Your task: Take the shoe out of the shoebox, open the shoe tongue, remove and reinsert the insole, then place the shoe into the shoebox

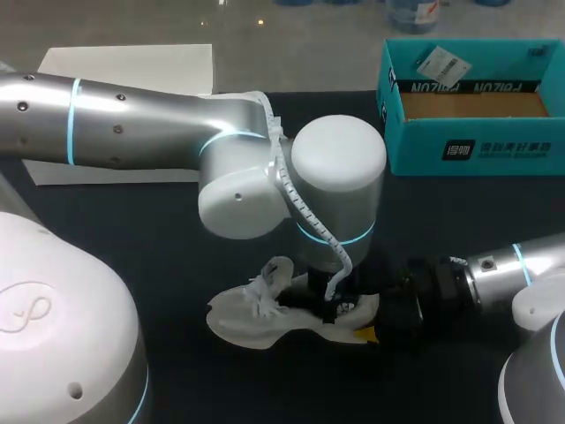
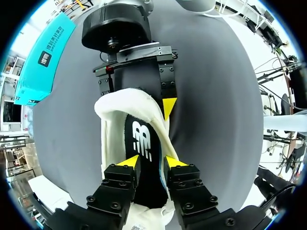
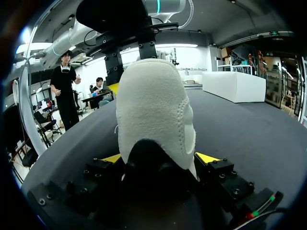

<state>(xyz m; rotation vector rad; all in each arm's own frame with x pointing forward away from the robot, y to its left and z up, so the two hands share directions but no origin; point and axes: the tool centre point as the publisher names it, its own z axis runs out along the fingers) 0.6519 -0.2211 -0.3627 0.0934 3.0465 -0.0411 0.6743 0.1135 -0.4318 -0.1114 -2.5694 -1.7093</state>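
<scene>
One white knit shoe [image 1: 256,318], one black insole [image 2: 143,139] with white logo inside, on dark table [image 1: 159,230], apart from one open teal shoebox [image 1: 468,150]; right gripper [image 3: 160,158] clamps heel, left gripper [image 2: 151,162] is part open over the shoe's opening

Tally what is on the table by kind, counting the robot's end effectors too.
shoe: 1
insole: 1, inside the shoe
shoebox: 1
white tag: 1, in the shoebox
white box: 1
end effectors: 2, the left end effector and the right end effector
Total: 7
</scene>
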